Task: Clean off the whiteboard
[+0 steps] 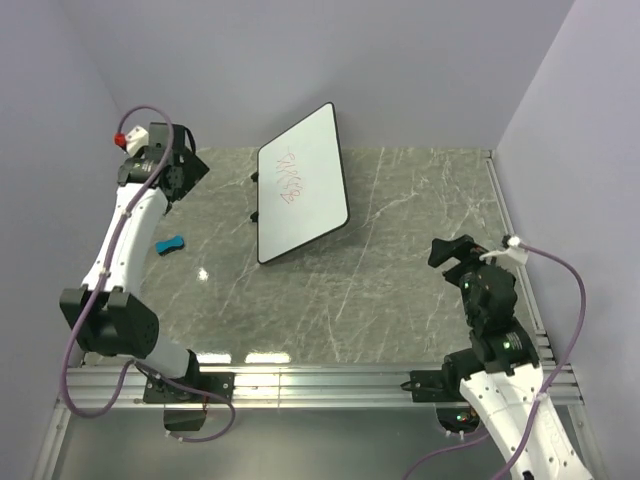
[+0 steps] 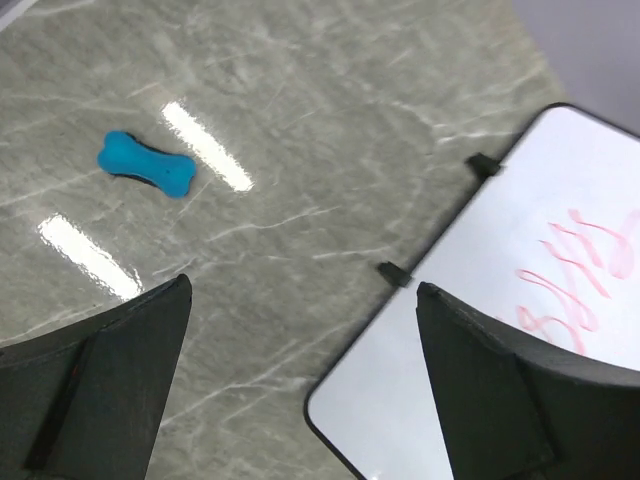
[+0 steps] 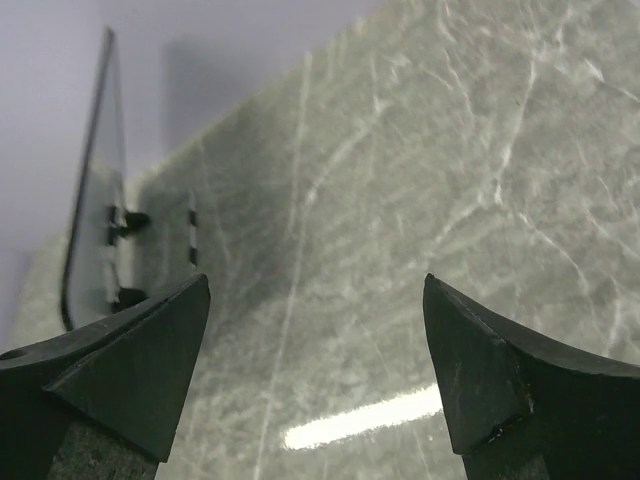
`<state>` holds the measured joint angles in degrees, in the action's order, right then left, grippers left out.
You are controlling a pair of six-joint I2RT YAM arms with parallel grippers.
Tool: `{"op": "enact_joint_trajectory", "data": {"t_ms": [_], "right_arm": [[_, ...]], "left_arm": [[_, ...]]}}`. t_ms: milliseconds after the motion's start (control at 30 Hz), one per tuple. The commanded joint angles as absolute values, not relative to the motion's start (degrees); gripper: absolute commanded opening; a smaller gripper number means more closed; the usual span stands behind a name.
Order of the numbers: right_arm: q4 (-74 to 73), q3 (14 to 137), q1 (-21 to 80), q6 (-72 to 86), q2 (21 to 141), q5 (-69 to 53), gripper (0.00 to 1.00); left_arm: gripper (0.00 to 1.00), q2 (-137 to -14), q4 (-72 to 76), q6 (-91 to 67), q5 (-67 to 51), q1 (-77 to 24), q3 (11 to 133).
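Note:
The whiteboard (image 1: 303,185) stands tilted on small black feet at the back middle of the table, with red scribbles (image 1: 288,180) on its face. It also shows in the left wrist view (image 2: 500,330) and edge-on in the right wrist view (image 3: 95,190). A small blue bone-shaped eraser (image 1: 171,243) lies on the table to the left of the board; it also shows in the left wrist view (image 2: 146,164). My left gripper (image 1: 180,170) is open and empty, raised at the back left. My right gripper (image 1: 455,250) is open and empty at the right.
The grey marble table (image 1: 400,260) is closed in by walls at the back, left and right. A metal rail (image 1: 320,385) runs along the near edge between the arm bases.

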<state>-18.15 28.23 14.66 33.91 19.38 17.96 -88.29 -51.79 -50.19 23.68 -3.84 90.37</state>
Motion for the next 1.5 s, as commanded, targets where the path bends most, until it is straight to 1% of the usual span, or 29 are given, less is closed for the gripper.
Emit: {"op": "enact_joint_trajectory", "data": {"t_ms": [0,67,100,133,167,233,267,300,333,367,400,433,467,500,533,567,633,667,767,867,900,1000,1100,1233,1467], "right_arm": [[-22.4,34.6,14.9,33.4,25.8,17.3,0.93],[-24.1,38.9,15.0,32.9,31.4,16.3,0.93],[-26.3,40.2,15.0,32.8,33.3,15.5,0.93],[-27.3,41.3,15.0,33.2,35.6,14.9,0.92],[-28.0,42.3,15.2,33.3,36.1,14.2,0.91],[-28.7,41.3,15.1,33.6,35.7,12.1,0.90],[-29.1,40.8,15.1,33.8,35.4,11.8,0.90],[-30.0,40.3,15.1,34.4,35.2,11.2,0.89],[-30.8,39.6,15.1,34.8,35.0,11.0,0.89],[-31.7,39.3,15.1,35.3,34.9,10.9,0.88],[-32.0,38.9,15.1,36.5,34.8,10.6,0.88],[-32.1,38.2,15.0,36.9,35.0,9.1,0.88],[-32.2,37.9,15.0,37.1,35.2,7.9,0.86],[-32.2,37.6,15.1,37.5,35.3,7.0,0.86],[-32.4,37.5,15.1,37.8,35.9,6.1,0.86],[-32.7,37.6,15.1,37.8,36.3,4.4,0.85],[-33.1,38.1,15.1,37.2,37.8,3.4,0.85],[-34.0,38.4,15.1,37.0,38.5,2.7,0.85],[-35.6,39.6,15.0,36.0,41.0,0.6,0.84],[-37.3,40.9,15.1,34.5,43.4,-2.8,0.83],[-37.7,41.0,15.1,34.1,44.0,-3.3,0.82],[-38.2,40.9,15.1,33.4,44.4,-4.4,0.82],[-37.7,40.8,15.0,33.1,43.8,-5.4,0.82],[-37.4,41.3,15.0,32.6,45.2,-5.5,0.82],[-36.0,40.8,15.1,30.9,48.2,-6.3,0.82]], "left_arm": [[0.99,-87.0,-53.2,-48.3,20.4,-3.2,92.3],[0.99,-92.7,-56.8,-48.1,16.8,-1.2,91.2],[0.99,-94.6,-59.4,-47.4,13.0,-0.2,89.1],[0.99,-95.5,-58.9,-46.7,6.7,1.5,87.5],[0.99,-93.4,-57.9,-47.0,7.3,1.1,83.8],[0.99,-86.3,-50.0,-47.7,13.1,-1.1,79.7],[0.99,-77.9,-45.4,-47.8,14.6,-3.0,73.8],[0.99,-73.5,-34.1,-48.2,14.7,-3.5,69.0],[0.99,-69.4,-27.6,-49.1,9.7,-3.5,63.2],[0.99,-63.4,-24.3,-51.7,6.4,-1.8,54.7],[0.99,-62.2,-23.4,-55.7,3.3,-0.3,52.9],[0.99,-63.2,-24.5,-55.7,0.6,2.6,52.3],[0.98,-65.0,-26.9,-55.2,-0.2,2.3,54.7],[0.99,-67.6,-31.1,-54.0,3.2,1.8,57.0],[1.00,-70.9,-39.5,-52.8,6.0,1.2,59.7],[0.99,-78.0,-44.8,-52.0,12.6,1.0,65.9],[1.00,-86.2,-50.9,-49.8,17.1,0.9,70.6],[0.99,-88.0,-51.3,-48.7,19.5,0.9,73.0],[0.99,-90.6,-50.2,-47.8,21.4,1.8,74.4],[0.99,-89.8,-46.7,-51.8,17.9,5.1,72.8],[0.98,-89.7,-46.1,-55.2,16.6,5.8,72.4],[0.95,-90.9,-45.1,-61.3,15.9,6.8,72.8],[0.95,-93.2,-45.7,-66.9,15.4,6.9,74.9],[0.93,-98.1,-45.3,-73.8,11.9,8.2,76.9],[0.89,-103.9,-43.4,-78.1,11.0,10.5,80.2]]}}
